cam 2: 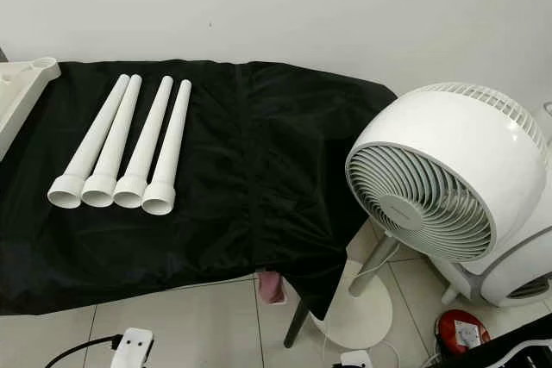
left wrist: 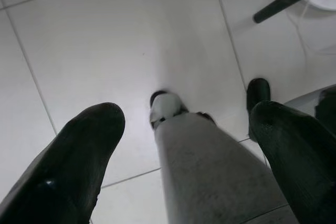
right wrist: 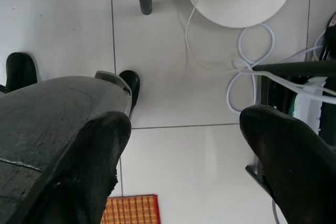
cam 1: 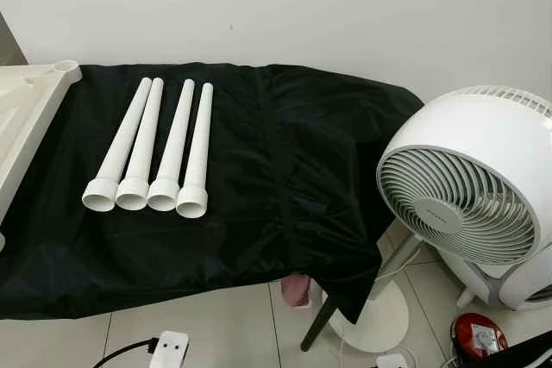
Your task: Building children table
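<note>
**A:** Starting at the left, what is on the work surface?

**B:** The white tabletop (cam 1: 26, 105) lies at the left edge, underside up, with a round leg socket (cam 1: 66, 66) at its far corner. It is moulded plastic, so I judge it light and stiff, best taken by its rim.

**A:** And the legs?

**B:** Four white table legs (cam 1: 155, 148) lie side by side on the black cloth (cam 1: 285, 187), touching at their flared ends, which face the robot. They are hollow tubes; nothing shows inside the open mouths. They look smooth, light and rigid, likely to roll or slip. I would grip one mid-shaft, where the taper is even, rather than at the flare.

**A:** Anything to the right?

**B:** A white fan (cam 1: 470, 191) stands on the floor just beside the covered surface, well apart from the legs. A swing to that side could knock it.

**A:** What about the claws?

**B:** Both arms hang over the tiled floor (left wrist: 131, 40). The left gripper (left wrist: 186, 124) has its two black fingers spread wide with nothing between them. The right gripper (right wrist: 184, 135) is likewise wide apart and empty, above a looped white cable (right wrist: 252, 61).
</note>
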### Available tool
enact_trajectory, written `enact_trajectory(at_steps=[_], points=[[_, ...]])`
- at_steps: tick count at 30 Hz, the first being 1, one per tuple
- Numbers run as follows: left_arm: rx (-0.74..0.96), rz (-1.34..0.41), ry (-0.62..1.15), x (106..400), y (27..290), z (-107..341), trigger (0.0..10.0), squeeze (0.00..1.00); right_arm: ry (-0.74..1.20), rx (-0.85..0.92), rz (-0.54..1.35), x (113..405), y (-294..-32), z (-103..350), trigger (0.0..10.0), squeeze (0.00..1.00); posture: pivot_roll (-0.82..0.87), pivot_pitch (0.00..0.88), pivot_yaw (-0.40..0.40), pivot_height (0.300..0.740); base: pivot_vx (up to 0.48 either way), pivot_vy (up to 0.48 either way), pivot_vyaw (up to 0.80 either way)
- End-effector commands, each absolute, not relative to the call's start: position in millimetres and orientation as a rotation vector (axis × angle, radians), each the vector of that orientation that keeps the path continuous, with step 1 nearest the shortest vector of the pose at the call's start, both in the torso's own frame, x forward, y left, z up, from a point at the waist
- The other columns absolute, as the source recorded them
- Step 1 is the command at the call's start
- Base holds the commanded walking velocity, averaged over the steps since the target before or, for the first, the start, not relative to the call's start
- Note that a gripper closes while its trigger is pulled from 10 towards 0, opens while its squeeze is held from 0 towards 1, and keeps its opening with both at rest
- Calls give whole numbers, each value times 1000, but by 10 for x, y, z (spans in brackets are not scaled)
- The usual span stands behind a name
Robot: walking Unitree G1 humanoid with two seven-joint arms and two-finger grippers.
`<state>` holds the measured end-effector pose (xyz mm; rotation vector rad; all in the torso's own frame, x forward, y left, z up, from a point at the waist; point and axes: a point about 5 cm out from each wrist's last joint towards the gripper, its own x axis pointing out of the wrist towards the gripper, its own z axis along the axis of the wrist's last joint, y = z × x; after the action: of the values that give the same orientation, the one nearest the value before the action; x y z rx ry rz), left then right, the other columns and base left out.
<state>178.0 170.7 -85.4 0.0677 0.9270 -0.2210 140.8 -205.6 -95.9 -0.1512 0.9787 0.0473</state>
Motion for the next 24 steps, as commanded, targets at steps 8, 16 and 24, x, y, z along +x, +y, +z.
enact_trajectory(at_steps=[8,16,24], points=[[57,-238,962,1725,1713,-883,10000,0,1018,-96,45,1358,-1982,-998,10000,0,35,0,-3,740,0,0,0],[63,-227,977,1716,1698,-893,10000,0,1047,-97,46,1274,-1984,-1027,10000,0,43,0,-8,740,0,0,0],[59,-218,1010,1628,1683,-936,10000,0,1054,-100,43,1240,-2001,-1035,10000,0,43,0,-13,740,0,0,0]])
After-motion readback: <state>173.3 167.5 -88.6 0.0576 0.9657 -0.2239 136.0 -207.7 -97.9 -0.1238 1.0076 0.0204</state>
